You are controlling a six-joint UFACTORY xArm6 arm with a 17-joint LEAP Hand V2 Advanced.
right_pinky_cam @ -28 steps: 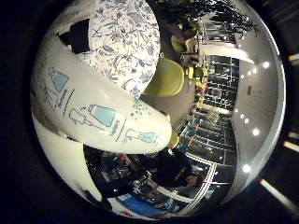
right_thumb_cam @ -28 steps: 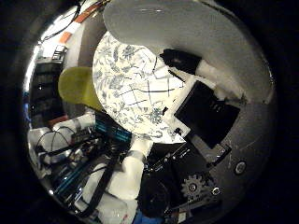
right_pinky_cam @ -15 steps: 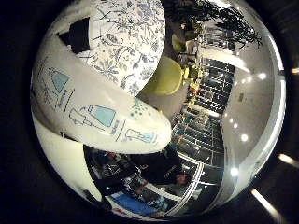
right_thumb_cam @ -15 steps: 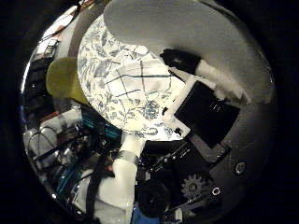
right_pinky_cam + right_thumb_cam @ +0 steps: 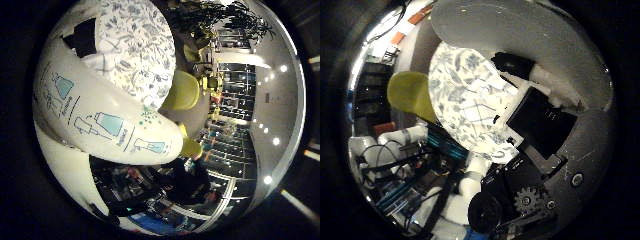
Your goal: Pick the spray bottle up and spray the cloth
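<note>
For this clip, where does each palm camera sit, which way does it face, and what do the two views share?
Little finger side palm view: sits at the palm's little-finger edge, close against the white spray bottle, with the floral round table and yellow chair beyond.
Thumb side palm view: sits at the palm's thumb edge, facing the table, framed by the hand.
Shared: bottle, table, chair.
</note>
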